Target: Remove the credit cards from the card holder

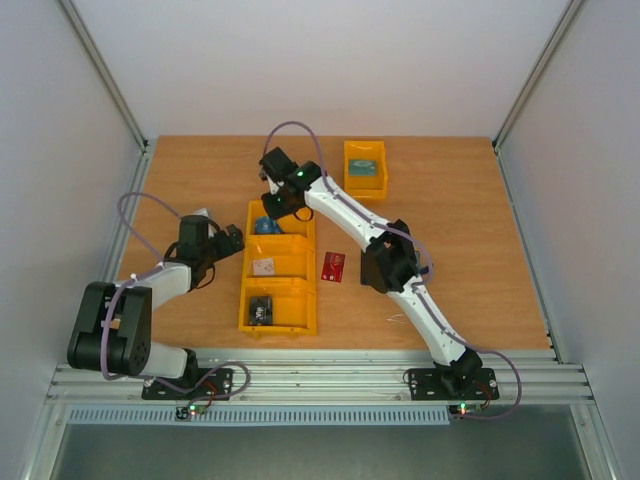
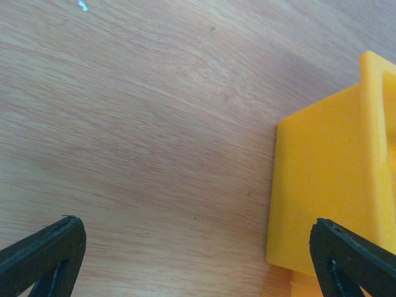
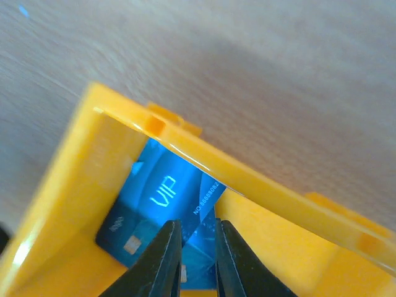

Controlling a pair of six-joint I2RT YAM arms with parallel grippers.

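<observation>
Hovering wide open, the left gripper (image 2: 195, 226) is idling while the right gripper (image 3: 197, 228) has just let go of a thin, probably stiff and slick blue plastic credit card (image 3: 161, 192) in the yellow plastic tray's (image 3: 80, 185) far compartment.

Yellow three-compartment tray (image 1: 280, 279) and small yellow bin (image 1: 365, 191) on wooden table (image 1: 470, 250).
</observation>
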